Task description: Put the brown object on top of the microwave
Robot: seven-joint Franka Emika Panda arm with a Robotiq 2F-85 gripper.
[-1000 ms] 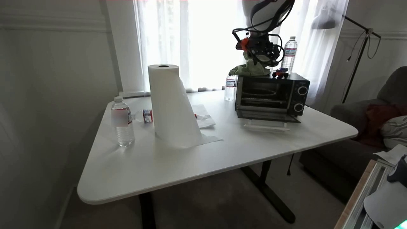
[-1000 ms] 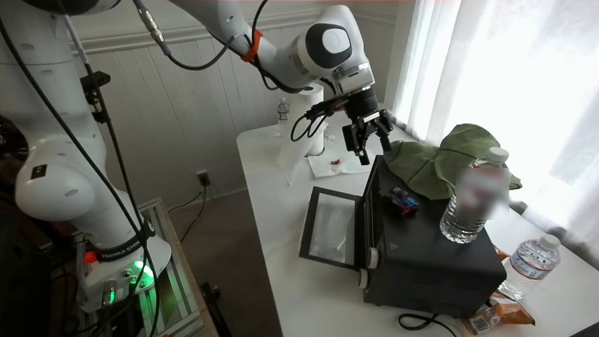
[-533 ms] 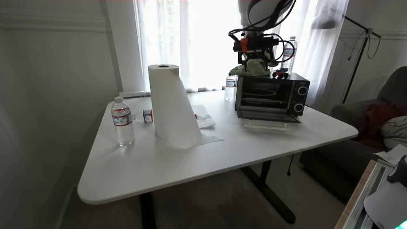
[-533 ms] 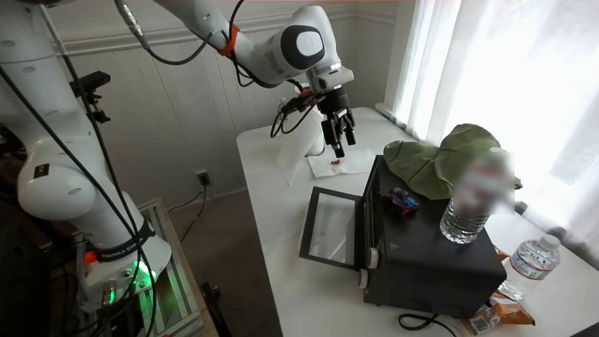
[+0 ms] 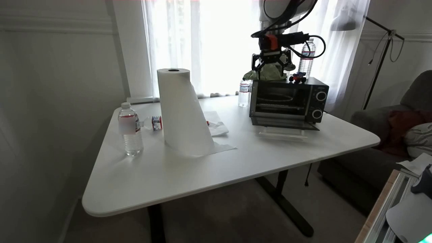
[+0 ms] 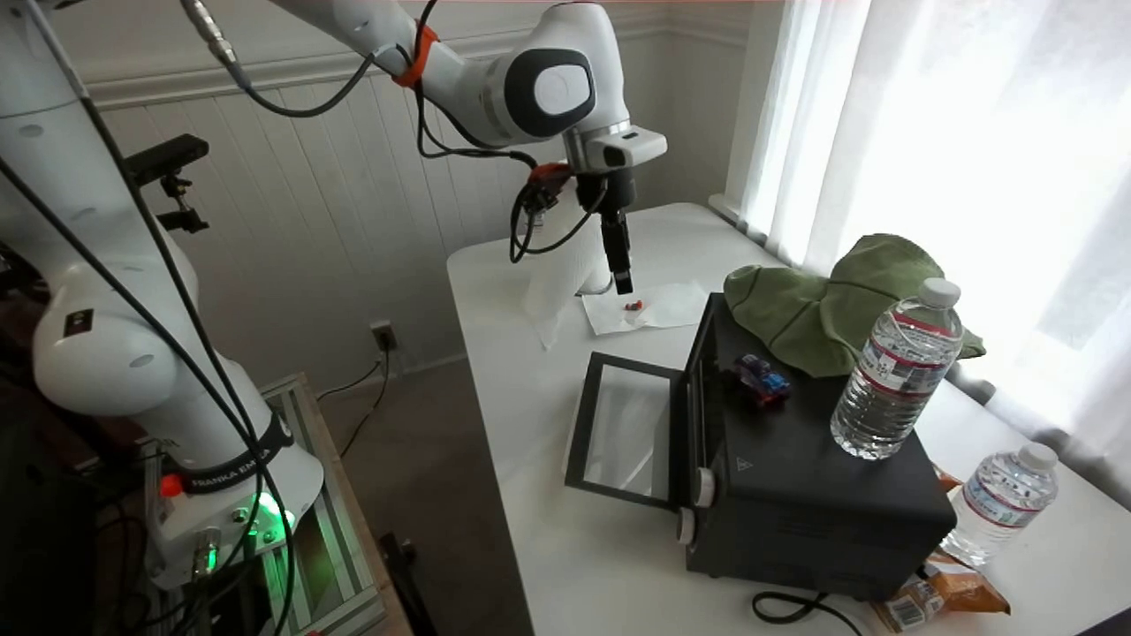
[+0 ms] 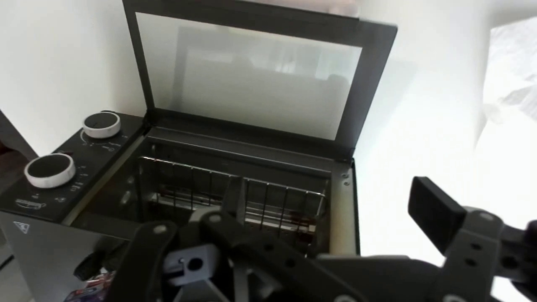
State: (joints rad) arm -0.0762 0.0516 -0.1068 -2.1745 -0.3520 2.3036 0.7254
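Note:
The microwave is a small dark toaster-oven box; it also shows in an exterior view. Its glass door hangs open, and the wrist view shows a wire rack inside. A dim dark-reddish patch shows behind the rack; I cannot tell whether it is the brown object. A tiny red thing lies on white paper; I cannot tell whether that is it either. My gripper is open and empty, above the table in front of the oven, fingers down. It also shows in an exterior view and the wrist view.
On the oven top are a green cloth hat, a water bottle and a toy truck. Beside it stand another bottle and a snack bag. A paper towel roll and a bottle stand on the table.
My gripper has moved away from the oven's top front edge, out over the table, and the wrist has turned. The fingers look open throughout. The objects have not moved.

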